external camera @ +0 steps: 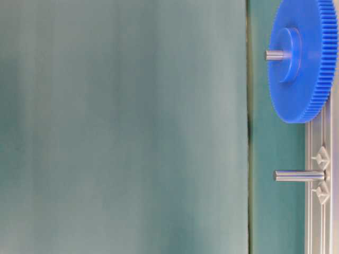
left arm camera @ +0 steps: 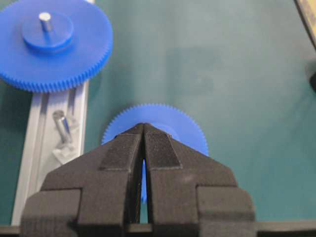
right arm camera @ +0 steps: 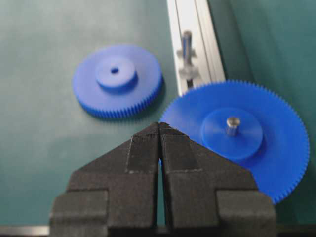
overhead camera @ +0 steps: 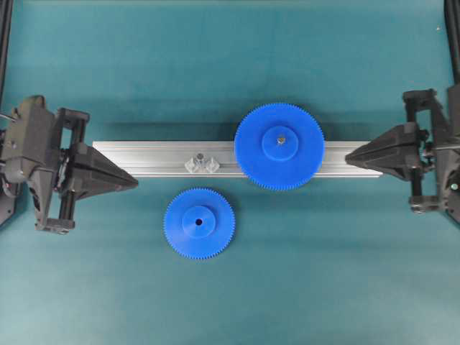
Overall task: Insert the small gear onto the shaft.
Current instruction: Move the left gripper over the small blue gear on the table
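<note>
- Small gear point(overhead camera: 199, 223) lies flat on the teal desk point(overhead camera: 345, 273), hub up, just in front of the ribbed aluminium bar point(overhead camera: 151, 158) and apart from it; nothing touches it.
- Shaft point(overhead camera: 202, 159) stands upright on the bar in its clear faceted base, bare, between the left gripper and the wider gear point(overhead camera: 279, 146), which already sits on its own pin further along the bar.
- Left gripper point(overhead camera: 134, 185) has its jaws pressed together and holds nothing; its tip points along the bar near the bar's end. In the left wrist view the small gear sits just beyond the tips.
- Right gripper point(overhead camera: 349, 152) is likewise closed and empty, near the bar's other end.
- Likely trouble, as I judge it:
  - A closed gripper coming down on the gear would shove it across the desk instead of gripping it; the jaws must open first.
  - The gear is thin and flat, so pads could slip off the fine teeth.
  - The bore is small; a tilted gear would catch on the pin tip or jam.
  - Its teeth may clash with the wider gear while seating.
</note>
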`<state>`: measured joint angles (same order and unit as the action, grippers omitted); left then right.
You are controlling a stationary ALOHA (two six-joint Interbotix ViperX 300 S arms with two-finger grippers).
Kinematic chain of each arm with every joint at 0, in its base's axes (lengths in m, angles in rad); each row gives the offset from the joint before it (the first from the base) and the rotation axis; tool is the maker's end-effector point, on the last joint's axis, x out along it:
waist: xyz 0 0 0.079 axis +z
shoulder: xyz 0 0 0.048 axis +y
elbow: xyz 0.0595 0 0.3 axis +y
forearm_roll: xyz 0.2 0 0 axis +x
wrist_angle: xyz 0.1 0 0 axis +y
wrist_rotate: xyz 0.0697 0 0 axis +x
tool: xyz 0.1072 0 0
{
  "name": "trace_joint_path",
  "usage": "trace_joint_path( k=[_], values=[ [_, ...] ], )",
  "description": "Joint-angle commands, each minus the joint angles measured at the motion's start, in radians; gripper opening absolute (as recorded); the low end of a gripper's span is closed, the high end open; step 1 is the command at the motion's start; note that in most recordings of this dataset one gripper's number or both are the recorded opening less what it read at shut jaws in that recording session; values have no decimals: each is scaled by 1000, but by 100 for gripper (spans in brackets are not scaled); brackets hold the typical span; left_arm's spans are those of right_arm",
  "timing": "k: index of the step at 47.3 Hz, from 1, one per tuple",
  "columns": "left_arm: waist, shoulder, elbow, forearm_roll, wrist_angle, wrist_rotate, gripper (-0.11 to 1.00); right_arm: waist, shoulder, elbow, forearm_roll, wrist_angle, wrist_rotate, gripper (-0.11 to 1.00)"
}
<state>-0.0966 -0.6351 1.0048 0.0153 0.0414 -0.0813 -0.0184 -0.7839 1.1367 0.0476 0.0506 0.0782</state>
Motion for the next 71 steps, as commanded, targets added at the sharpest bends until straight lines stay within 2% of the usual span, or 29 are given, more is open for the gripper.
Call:
trace_joint_path(
  k=[1, 15, 28, 48, 62, 71],
  values=[
    [-25, 9, -43, 3, 21, 11, -2, -8, 18, -28, 2, -3, 9, 2],
    [-44, 104, -118, 2, 149, 15, -2, -21, 69, -40, 0, 32, 8, 2],
    [-46, 224, -186, 3, 204, 12, -2, -28, 86, -51, 0, 35, 8, 2],
    [-44, 377, -278, 2, 213, 8, -2, -29, 101, -46, -5, 41, 8, 2],
    [-46, 483, -377, 3, 360, 9, -2, -29, 101, -40, -3, 44, 8, 2],
    [-48, 520, -410, 3, 376, 11, -2, -29, 106, -40, -5, 46, 9, 2]
  ],
)
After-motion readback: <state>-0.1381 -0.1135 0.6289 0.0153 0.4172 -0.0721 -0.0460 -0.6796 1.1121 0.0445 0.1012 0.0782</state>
